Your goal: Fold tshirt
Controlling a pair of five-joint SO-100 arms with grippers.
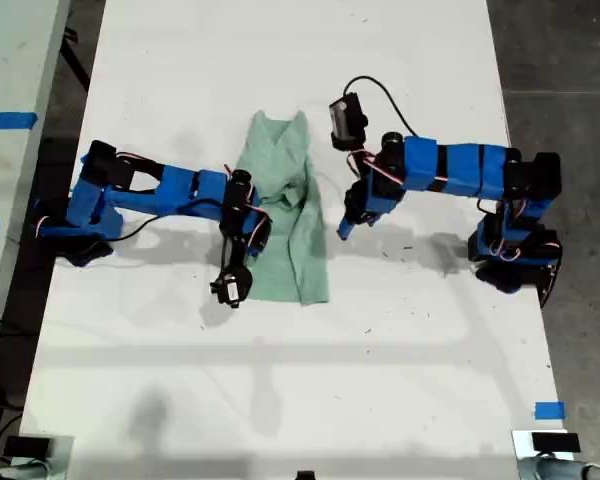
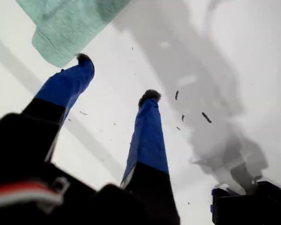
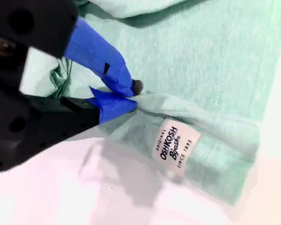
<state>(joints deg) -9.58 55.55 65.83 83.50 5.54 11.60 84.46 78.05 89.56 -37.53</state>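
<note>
The pale mint-green tshirt (image 1: 292, 235) lies in a long narrow folded shape near the middle of the white table (image 1: 180, 380). My second gripper (image 3: 135, 96) is shut on a fold of the tshirt (image 3: 215, 56) near its white label (image 3: 173, 145); in the exterior view this gripper (image 1: 260, 222) sits on the cloth's left edge. My first gripper (image 2: 117, 77) is open with nothing between its fingers, hovering over bare table just off a corner of the tshirt (image 2: 65, 28). In the exterior view it (image 1: 344, 232) hangs just right of the cloth.
Both arm bases stand at the table's sides, at the exterior view's left (image 1: 75, 225) and right (image 1: 515, 250). A blue tape mark (image 1: 548, 410) sits near the front right corner in the exterior view. Another table (image 1: 10, 120) lies beyond the left edge. Dark specks (image 2: 206, 117) dot the surface.
</note>
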